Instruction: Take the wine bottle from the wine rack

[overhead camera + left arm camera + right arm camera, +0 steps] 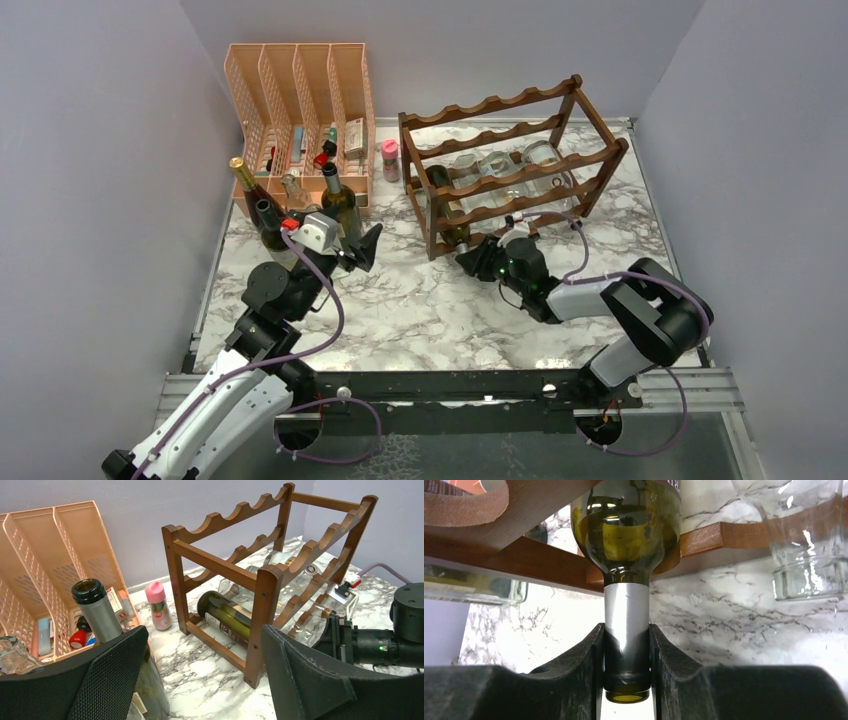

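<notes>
The dark brown wooden wine rack (520,160) stands at the back right of the marble table; it also shows in the left wrist view (265,585). A green wine bottle (227,617) lies on its lowest tier at the left end, neck toward the front. My right gripper (626,667) is shut on the silver-foiled neck of this wine bottle (626,625), just in front of the rack (499,555); in the top view the right gripper (480,255) sits at the rack's front left corner. My left gripper (365,250) is open and empty, left of the rack.
A peach mesh file organizer (300,110) stands at the back left. Upright bottles (340,205) stand in front of it, beside my left gripper. A small pink-capped bottle (389,158) stands between organizer and rack. Clear glass bottles (500,170) lie on the rack's tiers.
</notes>
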Controlling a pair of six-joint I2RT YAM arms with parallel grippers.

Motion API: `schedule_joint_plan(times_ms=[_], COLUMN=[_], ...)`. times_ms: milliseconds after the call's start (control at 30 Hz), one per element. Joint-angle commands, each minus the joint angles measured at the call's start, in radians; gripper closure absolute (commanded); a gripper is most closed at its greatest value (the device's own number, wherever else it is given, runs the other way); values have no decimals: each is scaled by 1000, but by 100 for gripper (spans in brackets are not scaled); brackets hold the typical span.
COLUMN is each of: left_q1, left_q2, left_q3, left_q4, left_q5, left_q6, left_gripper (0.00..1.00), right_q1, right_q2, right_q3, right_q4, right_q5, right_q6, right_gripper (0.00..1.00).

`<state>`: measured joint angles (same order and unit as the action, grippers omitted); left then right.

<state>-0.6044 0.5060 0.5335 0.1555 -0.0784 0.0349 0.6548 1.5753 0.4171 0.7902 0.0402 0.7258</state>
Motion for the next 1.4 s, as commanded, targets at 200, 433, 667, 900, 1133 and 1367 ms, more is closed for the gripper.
schedule_joint_plan(times_ms=[200, 433, 667, 900, 1133, 1367], left_q1=[-5, -5, -5, -5, -5, -5], left_q2=[10, 30, 60, 92, 137, 194], left_q3=[8, 10, 20, 44, 128, 248], left_q4=[22, 19, 3, -17, -79, -82], left_q5=[25, 32, 27, 34, 55, 128], left_q6=[-1, 0, 3, -45, -139, -201], left_gripper=[12, 12, 11, 11, 11, 11], right_q1=[3, 3, 2, 3, 3, 3], right_q2=[-167, -288, -573, -854, -1050, -1065], right_q3=[-79, -190, -211, -163, -82, 94], right_q4=[-106, -86, -418, -847, -1137, -1361], right_q5=[-28, -106, -109, -91, -140, -160], right_q6=[3, 5, -18, -3, 19, 61], right_gripper=[99, 99, 99, 99, 99, 99])
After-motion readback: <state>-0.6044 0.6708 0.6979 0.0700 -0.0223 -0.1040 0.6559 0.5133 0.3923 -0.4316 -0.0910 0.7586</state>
